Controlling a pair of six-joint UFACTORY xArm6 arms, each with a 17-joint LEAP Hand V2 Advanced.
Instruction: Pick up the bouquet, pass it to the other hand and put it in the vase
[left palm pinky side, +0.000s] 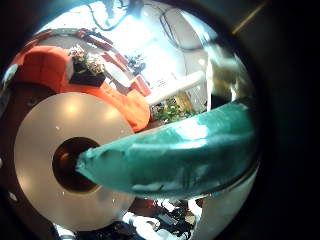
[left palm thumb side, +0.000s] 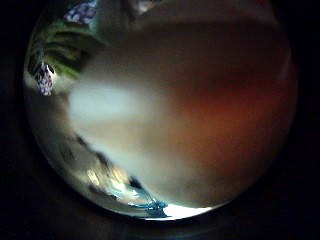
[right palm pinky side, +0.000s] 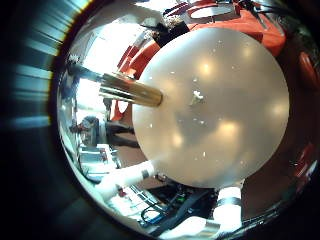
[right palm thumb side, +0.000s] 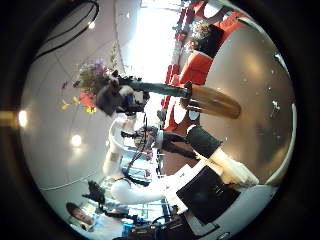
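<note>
The vase (right palm thumb side: 214, 100) stands on the round table (right palm pinky side: 215, 100); it also shows in the right little finger side palm view (right palm pinky side: 130, 93). The bouquet (right palm thumb side: 95, 85) is held over it by my left hand (right palm thumb side: 118, 96), whose fingers are curled round the stems. The stems (right palm thumb side: 155, 88) reach down to the vase's mouth. In the left little finger side palm view the vase's mouth (left palm pinky side: 72, 165) lies at the tip of the green bundle of stems. Flowers (left palm thumb side: 45, 78) show at the edge of the left thumb side palm view.
A bulky cushioned thing (left palm pinky side: 60, 65) lies beyond the table's edge and also shows in the right little finger side palm view (right palm pinky side: 205, 15). Something close and blurred (left palm thumb side: 190, 110) fills most of the left thumb side palm view.
</note>
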